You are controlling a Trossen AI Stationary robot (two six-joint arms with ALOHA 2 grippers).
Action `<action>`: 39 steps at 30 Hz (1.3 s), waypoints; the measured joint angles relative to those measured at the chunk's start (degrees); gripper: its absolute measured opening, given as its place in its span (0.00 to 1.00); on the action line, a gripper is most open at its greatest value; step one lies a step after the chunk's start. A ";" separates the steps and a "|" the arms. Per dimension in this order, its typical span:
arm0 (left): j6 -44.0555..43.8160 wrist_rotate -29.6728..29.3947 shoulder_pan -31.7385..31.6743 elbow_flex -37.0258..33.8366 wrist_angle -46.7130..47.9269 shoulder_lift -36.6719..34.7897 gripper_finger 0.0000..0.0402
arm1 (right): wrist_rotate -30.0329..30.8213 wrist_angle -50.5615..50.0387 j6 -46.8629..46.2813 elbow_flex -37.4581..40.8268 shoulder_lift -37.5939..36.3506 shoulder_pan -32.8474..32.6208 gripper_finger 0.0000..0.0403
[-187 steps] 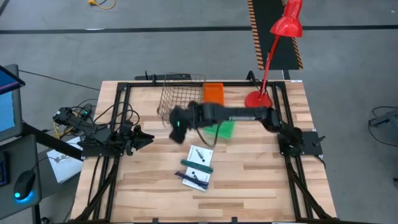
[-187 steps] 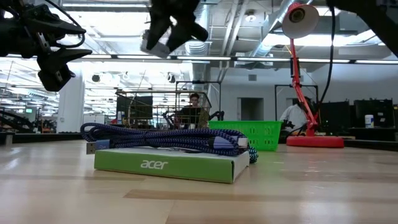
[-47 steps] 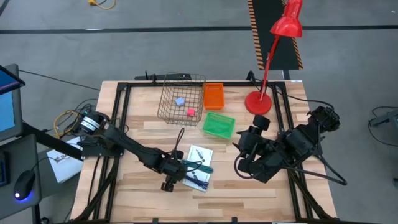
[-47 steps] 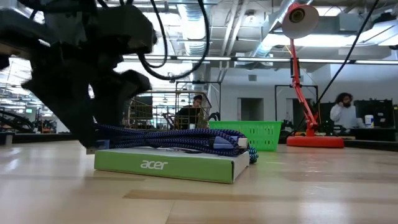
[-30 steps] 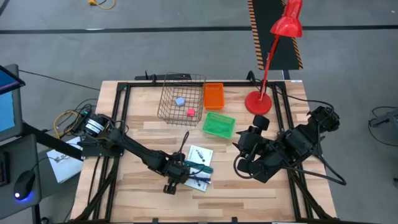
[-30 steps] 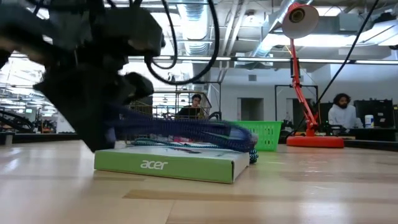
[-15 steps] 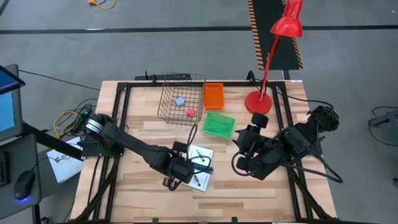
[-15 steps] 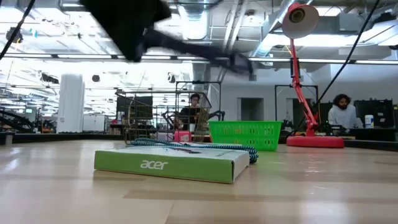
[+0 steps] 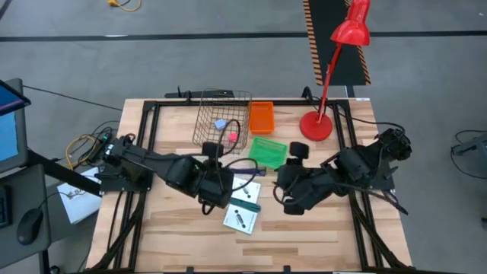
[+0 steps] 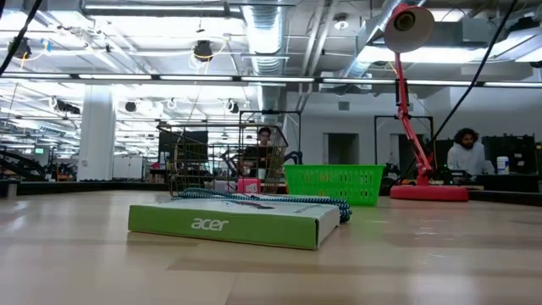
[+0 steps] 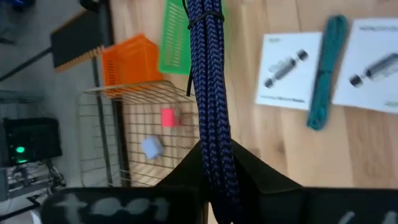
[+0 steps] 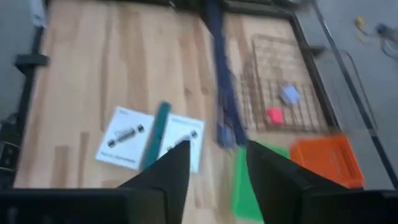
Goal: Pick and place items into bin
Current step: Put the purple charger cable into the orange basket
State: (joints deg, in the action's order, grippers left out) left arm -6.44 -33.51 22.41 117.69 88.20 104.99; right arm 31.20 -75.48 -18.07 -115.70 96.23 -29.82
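Observation:
My left gripper [image 9: 225, 176] hangs above the table's middle, shut on a blue braided cord bundle [image 11: 208, 74]. Under it, one flat white box lies on the table with a teal cord bundle [image 11: 323, 81] resting across it. In the low view the box shows edge-on with the teal cord [image 10: 262, 199] on top. A wire basket [image 9: 221, 122] at the far side holds a lilac cube [image 11: 151, 146] and a pink cube [image 11: 168, 117]. My right gripper [image 12: 214, 180] is open over the table's right half, with nothing between its fingers. My left gripper pinches the blue cord bundle near one end [image 11: 217, 168] between its two fingers. The fingers slant downward toward the table's right, and the bundle runs along them and sticks out well past their tips. It is lifted clear of the table and the box.
An orange bin [image 9: 261, 116] and a green bin [image 9: 268, 152] stand beside the wire basket. A red desk lamp [image 9: 316, 124] stands at the far right. Bare wood lies along the near edge [image 9: 304, 236]. People show in the room beyond in the low view.
My left gripper has taken hold of the blue cord bundle on the box, risen with it and tipped up toward the table's right. The bundle is now lifted clear, while the teal cord and box stay on the table. My right gripper has moved toward the table's right.

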 joint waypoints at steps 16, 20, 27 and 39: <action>3.17 -0.83 -2.99 1.96 -0.24 0.00 0.04 | 1.95 3.67 12.05 -0.02 7.74 7.94 0.77; 3.50 -0.77 -3.03 1.95 -0.23 0.00 0.04 | 1.93 3.74 12.78 0.05 8.25 10.94 0.76; 3.76 -0.92 -3.08 1.96 -0.17 0.00 0.05 | 0.64 2.80 13.09 0.02 7.95 15.14 0.60; 3.84 -1.83 -3.03 1.94 0.74 0.00 0.07 | -8.77 -0.89 11.13 -0.07 7.95 15.88 0.06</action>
State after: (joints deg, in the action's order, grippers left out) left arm -2.60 -35.34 19.38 119.63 88.94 104.99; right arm 22.43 -76.38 -6.94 -115.77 104.18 -13.95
